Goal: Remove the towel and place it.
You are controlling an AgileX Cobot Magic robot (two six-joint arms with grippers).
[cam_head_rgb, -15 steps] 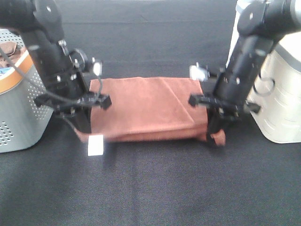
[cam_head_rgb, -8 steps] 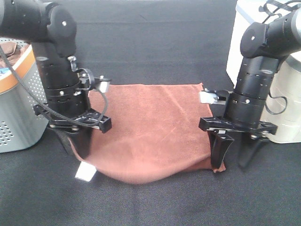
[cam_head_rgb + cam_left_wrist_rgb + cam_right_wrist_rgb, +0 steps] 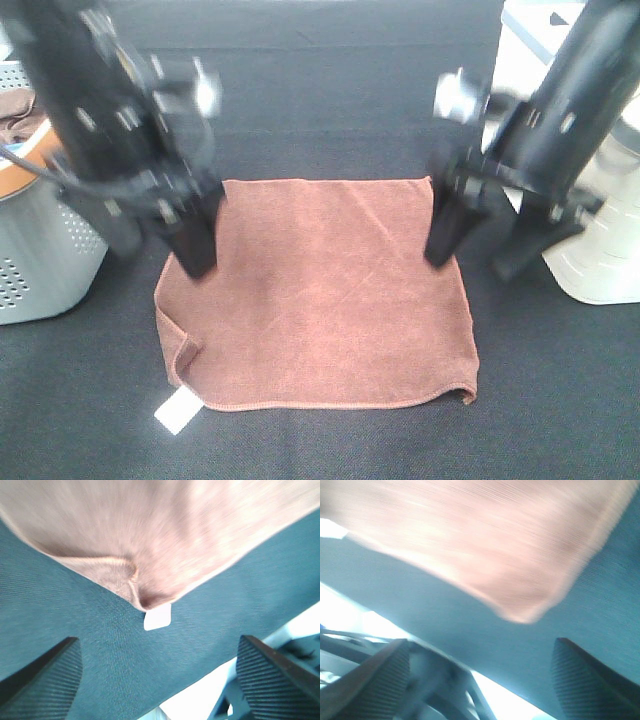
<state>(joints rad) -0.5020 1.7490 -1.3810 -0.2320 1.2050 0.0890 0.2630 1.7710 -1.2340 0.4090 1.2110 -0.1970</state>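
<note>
Towel (image 3: 320,295) is lying spread flat on the table (image 3: 330,440), beside the perforated basket (image 3: 40,270). Left gripper (image 3: 175,235) and right gripper (image 3: 480,240) are hovering with fingers released, grasping nothing. Risk: one near corner is sitting curled (a careless pass might snag it). White tag (image 3: 178,411) is showing no legible writing.

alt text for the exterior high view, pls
A reddish-brown towel lies spread nearly flat on the black table, its white tag poking out at the near left corner, which is curled over. The left gripper and right gripper, both open and motion-blurred, are above its near corners, holding nothing. A perforated grey basket stands at left.
</note>
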